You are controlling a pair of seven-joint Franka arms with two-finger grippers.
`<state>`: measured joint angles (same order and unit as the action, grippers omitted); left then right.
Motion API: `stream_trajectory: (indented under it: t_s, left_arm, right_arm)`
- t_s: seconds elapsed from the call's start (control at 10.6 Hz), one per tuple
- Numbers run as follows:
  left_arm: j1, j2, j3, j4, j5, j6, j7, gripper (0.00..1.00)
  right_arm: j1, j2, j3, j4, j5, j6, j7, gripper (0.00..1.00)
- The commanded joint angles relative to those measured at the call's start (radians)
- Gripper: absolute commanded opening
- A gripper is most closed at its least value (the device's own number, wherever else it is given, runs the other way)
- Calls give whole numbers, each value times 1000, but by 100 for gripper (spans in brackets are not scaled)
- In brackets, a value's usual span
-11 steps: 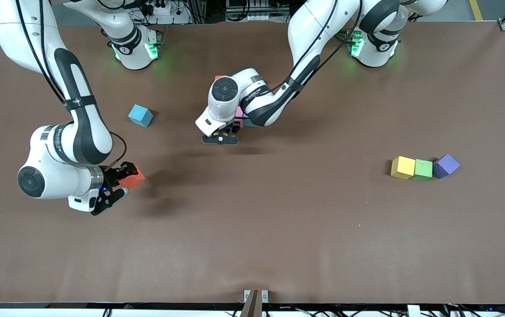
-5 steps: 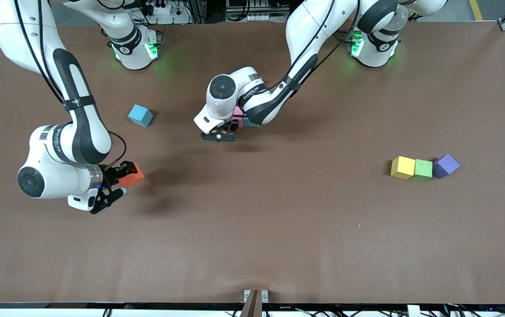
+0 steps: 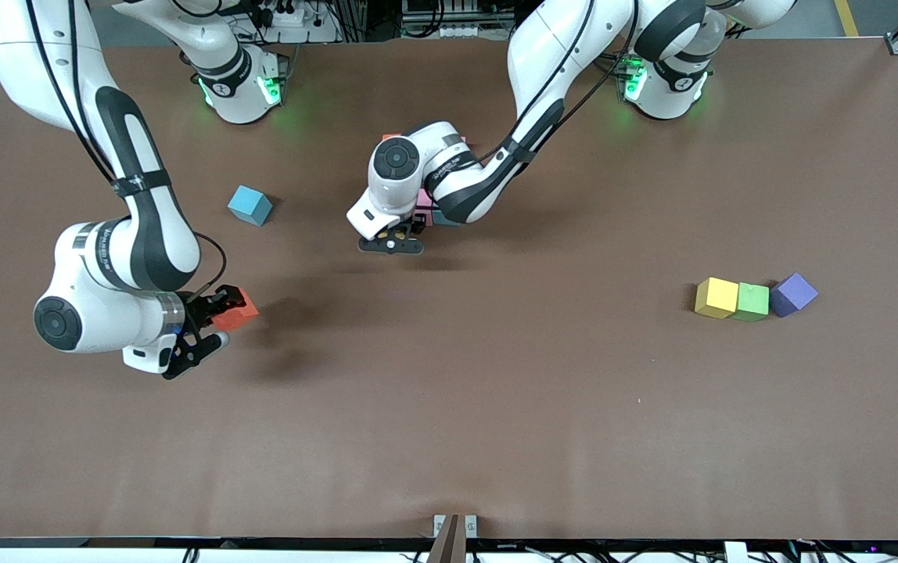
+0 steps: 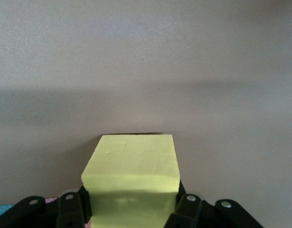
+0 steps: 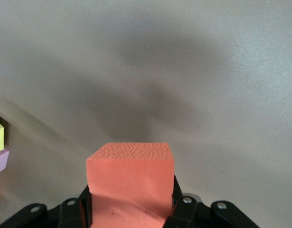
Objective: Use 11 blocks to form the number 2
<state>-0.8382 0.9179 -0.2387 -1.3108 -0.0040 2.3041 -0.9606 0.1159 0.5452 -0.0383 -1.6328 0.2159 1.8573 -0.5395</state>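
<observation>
Left gripper (image 3: 391, 244) fingers pinching yellow cube (image 4: 131, 178), barely shifted, right gripper (image 3: 210, 324) fingers still pinching orange cube (image 3: 234, 312)

table (image 3: 496, 407): matt brown | orange block (image 5: 130, 183): matt, grainy foam | arms (image 3: 136, 234): glossy plastic

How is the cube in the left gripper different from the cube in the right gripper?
The left gripper holds a yellow cube; the right gripper holds an orange cube. The yellow cube is at the table's middle beside the pink cube; the orange cube is toward the right arm's end, with no cube beside it. Both look the same size, each clamped between gripper fingers.
</observation>
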Motion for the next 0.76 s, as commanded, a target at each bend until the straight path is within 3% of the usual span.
stream_trajectory:
  t_s: [0.0,0.09,0.19,0.28,0.38,0.66]
  left_arm:
    - [-16,4,13,16,-11,-14,19,0]
    - [-19,4,13,16,-11,-14,19,0]
    - [-18,4,15,16,-11,-14,19,20]
    - [-19,3,15,16,-10,-14,17,73]
    - [-22,3,15,16,-7,-14,16,100]
    - [-22,-4,15,16,-5,-14,14,100]
  right_arm:
    - [-21,-21,21,-16,-4,-4,16,26]
    - [-21,-19,21,-16,-4,-4,16,26]
    - [-21,-19,21,-16,-4,-4,16,26]
    - [-21,-19,21,-16,-4,-4,16,26]
    - [-21,-19,21,-16,-4,-4,15,26]
    - [-21,-17,21,-16,-4,-4,16,26]
